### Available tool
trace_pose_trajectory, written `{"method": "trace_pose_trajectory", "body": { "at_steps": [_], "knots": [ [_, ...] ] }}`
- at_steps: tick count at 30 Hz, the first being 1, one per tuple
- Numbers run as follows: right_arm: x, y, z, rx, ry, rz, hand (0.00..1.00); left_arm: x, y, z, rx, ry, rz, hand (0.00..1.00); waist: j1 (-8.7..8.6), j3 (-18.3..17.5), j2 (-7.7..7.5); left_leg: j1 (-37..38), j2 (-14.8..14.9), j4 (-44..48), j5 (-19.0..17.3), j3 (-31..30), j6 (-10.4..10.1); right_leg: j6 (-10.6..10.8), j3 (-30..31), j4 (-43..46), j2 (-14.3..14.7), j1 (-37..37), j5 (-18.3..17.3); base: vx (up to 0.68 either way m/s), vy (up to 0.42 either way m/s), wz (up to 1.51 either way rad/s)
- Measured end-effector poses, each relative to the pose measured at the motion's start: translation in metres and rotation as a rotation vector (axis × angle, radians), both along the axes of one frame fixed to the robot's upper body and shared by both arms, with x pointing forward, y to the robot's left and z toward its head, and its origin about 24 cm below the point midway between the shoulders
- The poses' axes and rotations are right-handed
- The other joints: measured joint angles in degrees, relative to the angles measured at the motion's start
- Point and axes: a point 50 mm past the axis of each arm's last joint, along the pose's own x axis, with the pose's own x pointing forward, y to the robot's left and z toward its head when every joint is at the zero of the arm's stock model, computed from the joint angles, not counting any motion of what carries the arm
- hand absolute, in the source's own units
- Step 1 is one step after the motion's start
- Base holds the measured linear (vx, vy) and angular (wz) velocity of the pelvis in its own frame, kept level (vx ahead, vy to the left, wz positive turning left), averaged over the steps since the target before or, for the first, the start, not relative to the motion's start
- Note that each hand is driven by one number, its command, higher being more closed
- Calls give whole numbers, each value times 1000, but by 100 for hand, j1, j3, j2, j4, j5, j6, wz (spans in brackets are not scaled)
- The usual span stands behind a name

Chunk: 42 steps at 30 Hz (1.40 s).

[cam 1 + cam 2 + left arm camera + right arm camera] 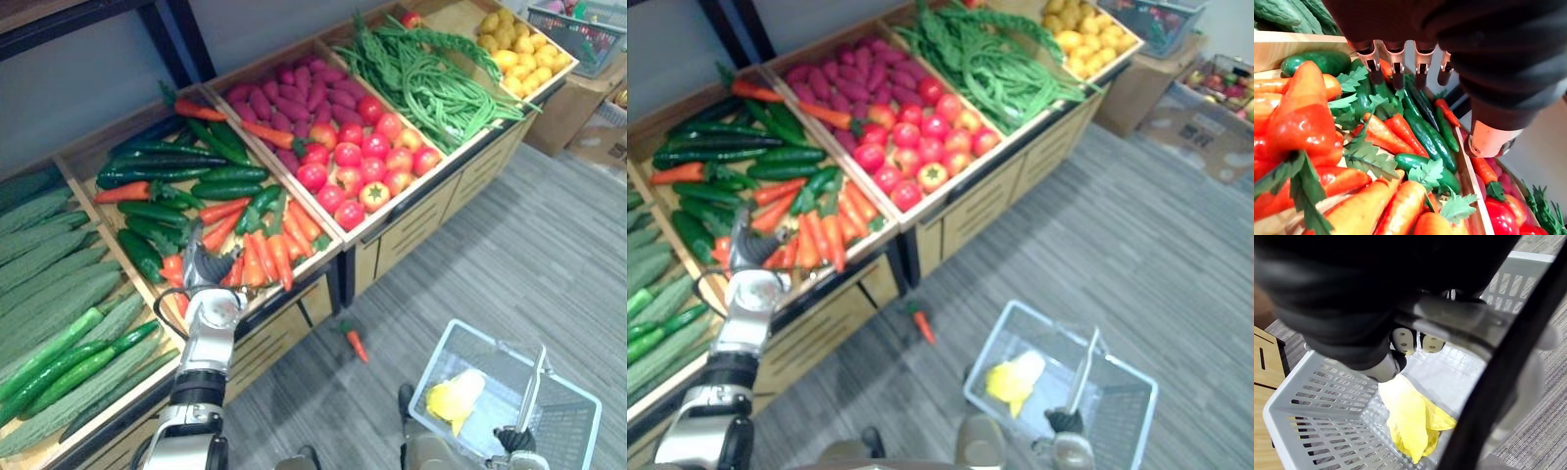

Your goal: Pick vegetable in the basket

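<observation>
My left hand [201,266] hovers open over the orange carrots [265,257] at the front of a wooden crate [315,257]. In the left wrist view its straight fingers [1396,61] and thumb [1489,139] spread above carrots [1400,132] and dark cucumbers [1425,129], holding nothing. At the lower right my right hand [514,438] is shut on the metal handle [1459,318] of a light grey plastic basket [443,341]. A yellow leafy vegetable [1410,421] lies inside the basket.
One carrot [356,343] lies on the grey floor in front of the stand. Crates further along hold tomatoes [362,166], purple sweet potatoes [304,93], green beans [431,83] and lemons [519,44]. Bitter gourds [49,284] fill the leftmost crate.
</observation>
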Motion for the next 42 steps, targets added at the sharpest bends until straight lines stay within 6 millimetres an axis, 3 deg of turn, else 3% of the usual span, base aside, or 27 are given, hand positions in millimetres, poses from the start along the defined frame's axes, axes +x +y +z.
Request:
{"method": "trace_pose_trajectory", "body": {
  "at_steps": [7, 15, 27, 33, 37, 42],
  "knots": [
    [0, 1, 0, 0, 8, 4, 100, -10, -13, -23, -98, 41, 7, 0, -80, -79, -2, 39, -10, -32, 0, 2, 2, -1, 28, -7, 1, 7, -1, -16, -16, -1],
    [0, 2, -1, 1, 10, 10, 100, -12, -13, -26, -96, 46, 19, 0, -143, -123, 7, 115, -5, -109, 0, 46, 1, -1, 82, -13, 34, 12, -1, -1, -14, -4],
    [-1, 4, -2, -10, 23, 43, 100, -13, -13, -45, -118, 143, 58, 0, -153, -245, 6, 137, -19, -134, 1, 47, 2, -1, 71, -43, 25, 14, -1, -10, -11, 0],
    [0, 5, -2, -14, 22, 47, 100, -4, -25, -42, -184, 121, 68, 0, -170, -244, 8, 144, -10, -147, -2, 135, -2, -1, 141, -42, 48, -35, -1, -8, -29, -6],
    [2, 9, -2, -11, 12, 47, 100, 0, -28, -36, -186, 93, 75, 0, -296, -244, 9, 143, -1, -154, -3, 151, -4, -1, 152, -42, 62, -52, -1, -5, -30, -3],
    [2, 11, -2, -9, 10, 43, 100, 9, -39, -27, -222, 49, 67, 0, -335, -245, 19, 143, 18, -150, -6, 156, -9, -12, 156, -44, 79, -56, -7, -15, -35, -1]
  ]
}}
